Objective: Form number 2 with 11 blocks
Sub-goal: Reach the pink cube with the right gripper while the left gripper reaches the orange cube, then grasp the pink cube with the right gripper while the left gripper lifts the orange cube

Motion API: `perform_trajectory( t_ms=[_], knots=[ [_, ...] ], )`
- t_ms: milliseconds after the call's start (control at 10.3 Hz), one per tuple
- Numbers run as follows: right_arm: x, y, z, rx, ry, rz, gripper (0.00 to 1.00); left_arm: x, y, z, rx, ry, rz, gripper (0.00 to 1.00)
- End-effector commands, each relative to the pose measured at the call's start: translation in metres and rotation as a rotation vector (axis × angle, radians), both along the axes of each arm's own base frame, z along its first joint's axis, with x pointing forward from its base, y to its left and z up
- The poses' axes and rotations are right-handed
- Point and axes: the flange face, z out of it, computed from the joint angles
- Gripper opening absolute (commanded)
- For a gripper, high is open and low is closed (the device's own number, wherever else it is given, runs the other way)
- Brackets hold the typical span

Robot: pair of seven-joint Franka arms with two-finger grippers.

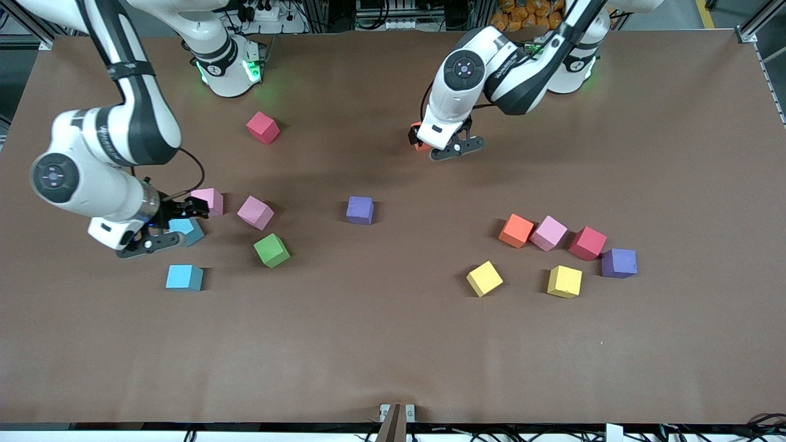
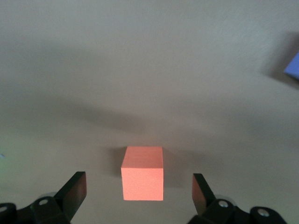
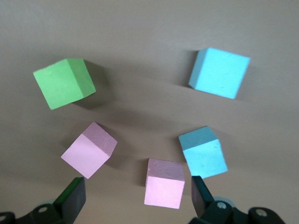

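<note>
Even overhead light, soft shadows — wrist views sharp

I see plain blocks (image 1: 360, 210): pink, orange, yellow, light blue, green, purple, red; brown table (image 1: 393, 344); white-black arms.

- A brown tabletop (image 1: 393, 344) fills the view, evenly lit.
- Metal frame posts (image 1: 752, 27) stand at its corners.
- Cables (image 1: 264, 12) and orange items (image 1: 528, 15) lie along its top edge.
</note>
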Motion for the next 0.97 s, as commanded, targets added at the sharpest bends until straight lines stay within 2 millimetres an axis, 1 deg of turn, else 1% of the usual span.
perform_trajectory(
  t_ms=[0,97,195,389,486,584,681,778,875],
  knots=[
    [-0.025,0.021,-0.002,0.031,-0.038,0.155,1.0,-0.019,-0.017,-0.032,0.001,0.034,0.089,1.0],
    [-0.032,0.023,-0.002,0.056,-0.032,0.206,1.0,-0.03,-0.022,-0.044,-0.005,0.03,0.088,1.0],
    [-0.043,0.028,-0.008,0.091,-0.016,0.271,1.0,-0.036,-0.02,-0.054,-0.017,0.016,0.094,1.0],
    [-0.058,0.047,-0.023,0.098,-0.022,0.323,1.0,-0.044,-0.019,-0.064,-0.019,0.014,0.088,1.0],
    [-0.065,0.052,-0.032,0.096,-0.025,0.334,1.0,-0.048,-0.019,-0.069,-0.013,0.02,0.075,1.0],
    [-0.069,0.057,-0.04,0.095,-0.047,0.344,1.0,-0.05,-0.02,-0.073,-0.01,0.029,0.074,1.0],
    [-0.068,0.056,-0.049,0.098,-0.084,0.375,1.0,-0.051,-0.019,-0.078,-0.01,0.033,0.074,1.0],
    [-0.066,0.055,-0.063,0.104,-0.099,0.429,1.0,-0.051,-0.02,-0.082,-0.012,0.036,0.076,1.0],
    [-0.067,0.054,-0.069,0.105,-0.095,0.452,1.0,-0.052,-0.02,-0.088,-0.014,0.04,0.078,1.0]
  ],
)
